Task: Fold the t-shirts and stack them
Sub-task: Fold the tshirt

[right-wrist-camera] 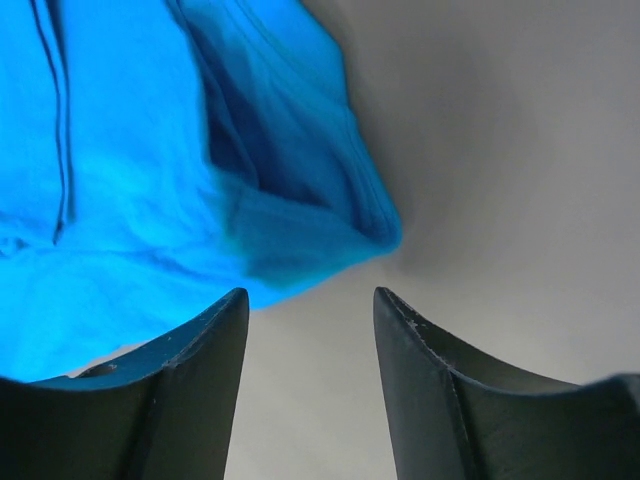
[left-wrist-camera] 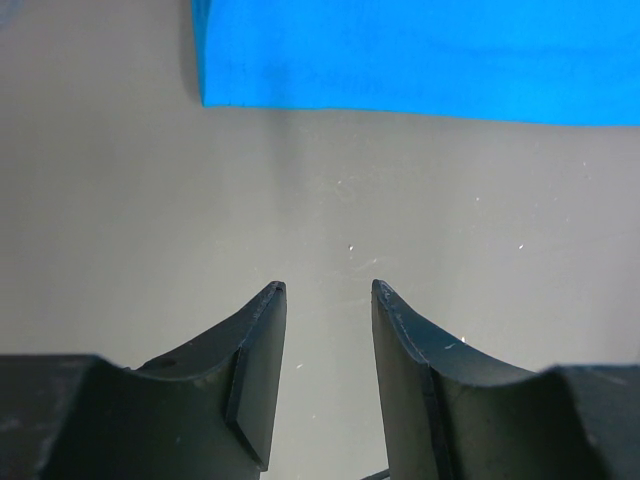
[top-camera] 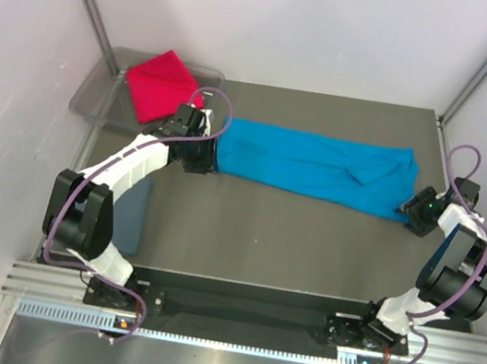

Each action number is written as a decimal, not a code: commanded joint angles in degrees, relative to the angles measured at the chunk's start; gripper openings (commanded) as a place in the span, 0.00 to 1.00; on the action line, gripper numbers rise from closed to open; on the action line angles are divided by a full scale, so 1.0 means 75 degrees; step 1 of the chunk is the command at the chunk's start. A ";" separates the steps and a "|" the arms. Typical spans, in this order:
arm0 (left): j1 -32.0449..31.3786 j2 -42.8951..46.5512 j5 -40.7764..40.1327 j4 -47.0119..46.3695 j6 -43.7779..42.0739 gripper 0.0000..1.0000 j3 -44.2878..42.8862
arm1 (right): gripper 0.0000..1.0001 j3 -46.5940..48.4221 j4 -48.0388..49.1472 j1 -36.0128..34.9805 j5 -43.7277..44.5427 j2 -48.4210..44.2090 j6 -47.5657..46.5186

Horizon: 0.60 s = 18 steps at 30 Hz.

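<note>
Seen from the top camera, the turquoise t-shirt [top-camera: 312, 164] is laid out as a long folded band across the middle of the table [top-camera: 289, 246]. The left gripper [top-camera: 202, 158] is placed at its left end and the right gripper [top-camera: 411, 215] at its right end. The red t-shirt [top-camera: 160, 84] is folded in the clear tray [top-camera: 96, 100] at the far left corner. The grey-blue t-shirt [top-camera: 135, 215] is partly hidden beside the left arm.

In the left wrist view, the left gripper [left-wrist-camera: 328, 290] is held with its jaws apart and empty over bare table [left-wrist-camera: 150, 200]. The straight edge of the turquoise t-shirt [left-wrist-camera: 420, 55] is seen ahead, not touched.

In the right wrist view, the right gripper [right-wrist-camera: 310, 295] is likewise spread with nothing clamped. The rumpled end of the turquoise t-shirt [right-wrist-camera: 120, 200] is seen just beyond the tips, mostly on the left, with grey table [right-wrist-camera: 520, 150] to the right.
</note>
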<state>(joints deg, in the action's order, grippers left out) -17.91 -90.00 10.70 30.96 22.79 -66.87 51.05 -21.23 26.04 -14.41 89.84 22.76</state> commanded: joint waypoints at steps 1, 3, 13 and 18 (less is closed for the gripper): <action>0.0080 0.0398 0.0050 0.0090 -0.0132 0.44 0.0069 | 0.53 0.0049 0.0886 0.0020 -0.0199 0.0278 0.0187; 0.0091 0.0410 0.0004 0.0126 -0.0143 0.44 0.0080 | 0.53 0.0061 0.0956 0.0020 -0.0129 0.0326 0.0316; 0.0267 0.0585 -0.0149 0.0266 -0.0109 0.44 0.0104 | 0.28 0.0189 0.1144 0.0032 0.0491 0.0794 0.0480; 0.0384 0.0690 -0.0208 0.0349 0.0044 0.44 0.0115 | 0.00 0.0389 0.0582 0.0078 0.1205 0.0772 0.0375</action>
<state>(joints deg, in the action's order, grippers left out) -15.64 -87.81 9.65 32.08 22.59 -66.35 51.64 -15.92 26.13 -11.40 95.55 26.39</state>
